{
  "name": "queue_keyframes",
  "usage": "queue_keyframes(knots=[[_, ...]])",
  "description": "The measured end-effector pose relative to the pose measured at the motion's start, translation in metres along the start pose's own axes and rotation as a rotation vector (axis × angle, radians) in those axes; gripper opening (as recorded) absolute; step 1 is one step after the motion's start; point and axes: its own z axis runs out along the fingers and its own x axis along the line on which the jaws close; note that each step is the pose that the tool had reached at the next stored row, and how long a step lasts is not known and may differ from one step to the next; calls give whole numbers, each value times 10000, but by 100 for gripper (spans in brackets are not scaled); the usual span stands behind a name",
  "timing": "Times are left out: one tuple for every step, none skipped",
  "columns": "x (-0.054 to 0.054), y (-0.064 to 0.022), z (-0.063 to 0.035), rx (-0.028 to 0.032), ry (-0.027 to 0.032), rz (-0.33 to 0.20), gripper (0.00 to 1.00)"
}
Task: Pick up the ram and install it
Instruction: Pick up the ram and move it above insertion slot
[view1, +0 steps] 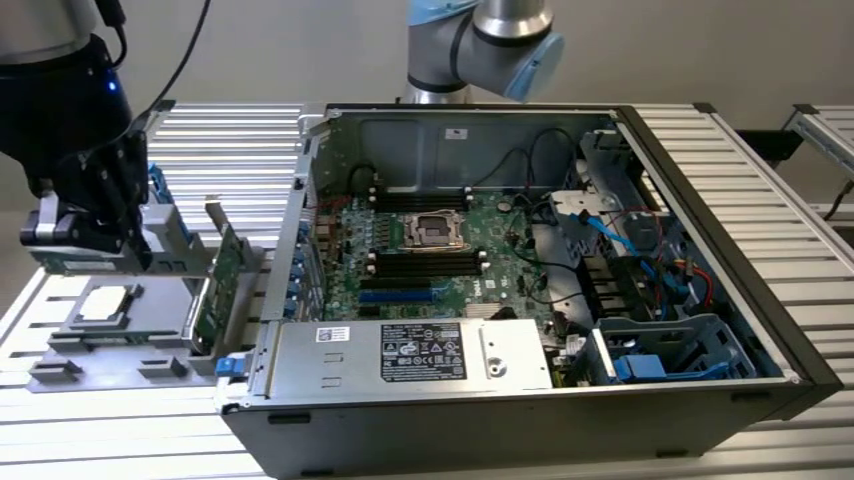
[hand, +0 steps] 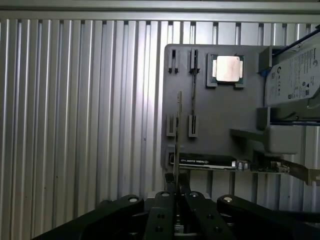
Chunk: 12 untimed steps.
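Pale, thin and edge-on, the ram (hand: 179, 125) is clamped by the gripper (hand: 175, 194). A grey tray (hand: 220, 115) and processor (hand: 227, 68) are seen beyond.

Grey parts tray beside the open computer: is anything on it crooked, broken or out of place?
Nothing looks broken or spilled. The one oddity is the long, thin ram strip, seen edge-on in the wrist view: it lines up between the slots of the flat grey plastic tray, not in one, pinched by the black gripper.
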Motion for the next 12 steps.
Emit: queue_keyframes(knots=[[-5,-12,-12,3,2,-5,14],[-11,-24,-22,7,3,-11,14],[-17,-33,-30,11,4,-18,14],[-22,-44,-39,16,4,-27,14],[-27,-54,-49,20,6,-36,14],[-32,-64,-59,26,7,-46,14],[-37,-72,-67,32,8,-57,14],[-42,-79,-74,40,9,-71,14],[-46,-85,-79,50,10,-90,14],[-50,-91,-85,61,13,-109,14],[-55,-96,-88,74,14,-130,14],[-60,-102,-91,87,15,-149,14]])
